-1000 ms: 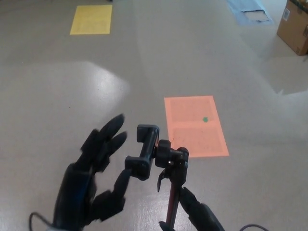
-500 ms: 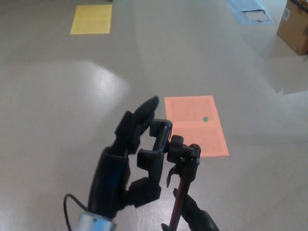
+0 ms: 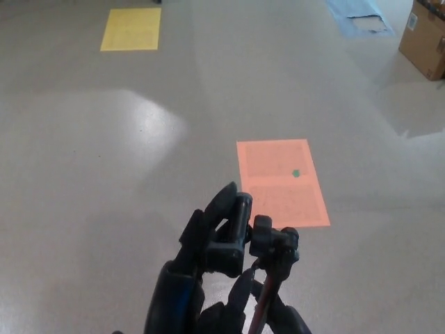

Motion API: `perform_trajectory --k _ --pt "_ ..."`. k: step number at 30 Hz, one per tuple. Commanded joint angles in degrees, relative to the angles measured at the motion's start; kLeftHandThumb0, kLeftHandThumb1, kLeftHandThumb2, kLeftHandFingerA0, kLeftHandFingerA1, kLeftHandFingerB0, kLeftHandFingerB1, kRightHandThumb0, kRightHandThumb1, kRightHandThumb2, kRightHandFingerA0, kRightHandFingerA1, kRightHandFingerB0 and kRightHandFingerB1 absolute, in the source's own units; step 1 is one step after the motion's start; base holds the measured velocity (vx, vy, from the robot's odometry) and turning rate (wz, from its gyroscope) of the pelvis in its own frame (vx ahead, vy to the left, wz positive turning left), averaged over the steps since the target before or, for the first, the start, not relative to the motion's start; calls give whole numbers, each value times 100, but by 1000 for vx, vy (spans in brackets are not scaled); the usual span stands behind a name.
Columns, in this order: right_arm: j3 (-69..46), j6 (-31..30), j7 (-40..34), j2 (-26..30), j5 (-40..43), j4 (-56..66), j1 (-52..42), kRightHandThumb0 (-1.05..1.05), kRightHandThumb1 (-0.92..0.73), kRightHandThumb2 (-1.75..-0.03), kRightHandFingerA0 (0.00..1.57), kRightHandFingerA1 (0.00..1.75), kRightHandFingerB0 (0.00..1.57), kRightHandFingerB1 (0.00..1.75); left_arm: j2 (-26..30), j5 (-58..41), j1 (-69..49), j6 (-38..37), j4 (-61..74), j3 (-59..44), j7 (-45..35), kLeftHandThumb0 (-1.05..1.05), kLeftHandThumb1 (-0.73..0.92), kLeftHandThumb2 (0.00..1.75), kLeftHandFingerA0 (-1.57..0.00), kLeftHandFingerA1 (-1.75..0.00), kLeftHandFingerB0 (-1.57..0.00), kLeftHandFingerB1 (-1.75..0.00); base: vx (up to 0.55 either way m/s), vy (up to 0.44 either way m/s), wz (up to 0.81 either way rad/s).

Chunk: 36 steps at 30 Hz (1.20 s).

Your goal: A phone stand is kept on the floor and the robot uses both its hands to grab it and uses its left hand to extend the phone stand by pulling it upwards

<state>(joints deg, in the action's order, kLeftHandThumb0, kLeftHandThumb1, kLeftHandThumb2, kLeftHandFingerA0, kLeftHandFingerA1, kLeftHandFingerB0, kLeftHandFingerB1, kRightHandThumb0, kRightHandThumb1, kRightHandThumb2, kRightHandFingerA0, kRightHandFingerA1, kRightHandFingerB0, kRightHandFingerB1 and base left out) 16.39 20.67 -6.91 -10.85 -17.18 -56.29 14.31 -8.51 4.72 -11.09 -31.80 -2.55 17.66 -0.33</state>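
Black on black at the bottom centre of the head view: the phone stand (image 3: 268, 250) is upright in front of me, its clamp head at the top and its thin pole running down out of frame. My left robot hand (image 3: 201, 271) is at the clamp head from the left, two fingers (image 3: 224, 205) reaching up behind it and the thumb closing in from below; I read this as not yet gripping the phone stand. My right robot hand (image 3: 288, 321) shows only as a dark sliver beside the pole at the bottom edge; whether it is closed on the pole I cannot tell

Floor (image 3: 104, 153) is grey and glossy. Orange patch (image 3: 280, 181) with a small green dot lies just beyond the stand; yellow patch (image 3: 131, 28) far off at top left; cardboard box (image 3: 424, 35) at top right

Progress, as judged: left-side grasp looks not yet made. Right-side hold unconfirmed. Upward pull to extend the pole looks not yet done
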Motion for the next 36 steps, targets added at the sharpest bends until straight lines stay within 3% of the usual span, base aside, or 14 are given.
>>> perform_trajectory --k 1,3,4,8,9,12,16,17,19,20,28,29,32,36 --pt "205 -31 -279 69 -288 92 37 -77 -67 -103 1 62 0 40 32 -156 -626 213 -495 226 -128 -73 81 65 -21 -29 -17 -33 0 0 0" --pt "164 -425 -468 -10 -276 183 33 -68 -72 -96 14 72 5 59 15 -112 -651 211 -486 229 -63 -72 81 64 -22 -30 -18 -33 0 0 0" --pt "148 -231 -605 -17 -269 173 2 -46 -92 -66 34 124 31 91 10 -132 -656 215 -467 231 -55 -69 79 64 -25 -31 -20 -33 0 0 0" --pt "319 289 -1442 89 -654 151 -19 -36 -92 -72 25 118 30 97 -241 2 -580 108 -443 96 317 -48 65 59 -67 -59 -66 -50 0 0 0" --pt "421 -4 -1653 106 -838 174 24 -35 -92 -68 41 127 48 100 -285 193 -513 167 -402 41 488 -36 61 58 -84 -110 -74 -115 0 0 0" --pt "575 -13 -1883 174 -1005 72 88 -32 -89 -68 70 156 59 112 -415 475 -459 316 -279 -21 819 -28 65 56 -86 -148 -70 -162 0 0 0" --pt "-20 12 -1628 -166 -225 -61 28 -32 -88 -65 71 141 63 106 -661 693 -260 303 -213 -53 1211 -28 72 51 -85 -167 -67 -170 0 0 0" --pt "-65 -39 -1652 -200 -212 -77 37 -34 -86 -65 69 145 62 110 -670 694 -204 295 -217 -58 1235 -30 48 85 -117 -135 -97 -128 0 0 0" --pt "-101 95 -1694 -212 -228 -118 -8 -38 -85 -68 72 167 66 122 -723 673 -135 273 -216 -27 1322 -24 70 53 -86 -173 -65 -175 0 0 0" --pt "-174 259 -1619 -219 -137 -156 -34 -38 -85 -65 111 175 91 175 -786 642 -84 332 -136 7 1357 -25 70 53 -86 -174 -65 -175 0 0 0" --pt "-223 615 -1675 -163 -194 -354 -98 -21 -72 -90 133 175 136 175 -949 586 192 603 130 222 1613 -31 50 84 -118 -139 -94 -129 0 0 0" --pt "-221 597 -1671 -171 -195 -360 -112 -27 -82 -70 123 175 122 175 -947 570 202 616 141 263 1634 -24 72 52 -84 -175 -61 -175 0 0 0" --pt "-193 483 -1670 -192 -225 -386 -145 -36 -85 -68 86 175 75 150 -927 675 221 608 131 359 1772 -25 71 52 -83 -175 -60 -175 0 0 0" --pt "-170 255 -1686 -233 -242 -357 -147 -37 -83 -65 67 121 66 98 -910 618 179 756 204 481 1830 -25 71 52 -84 -175 -61 -175 0 0 0"
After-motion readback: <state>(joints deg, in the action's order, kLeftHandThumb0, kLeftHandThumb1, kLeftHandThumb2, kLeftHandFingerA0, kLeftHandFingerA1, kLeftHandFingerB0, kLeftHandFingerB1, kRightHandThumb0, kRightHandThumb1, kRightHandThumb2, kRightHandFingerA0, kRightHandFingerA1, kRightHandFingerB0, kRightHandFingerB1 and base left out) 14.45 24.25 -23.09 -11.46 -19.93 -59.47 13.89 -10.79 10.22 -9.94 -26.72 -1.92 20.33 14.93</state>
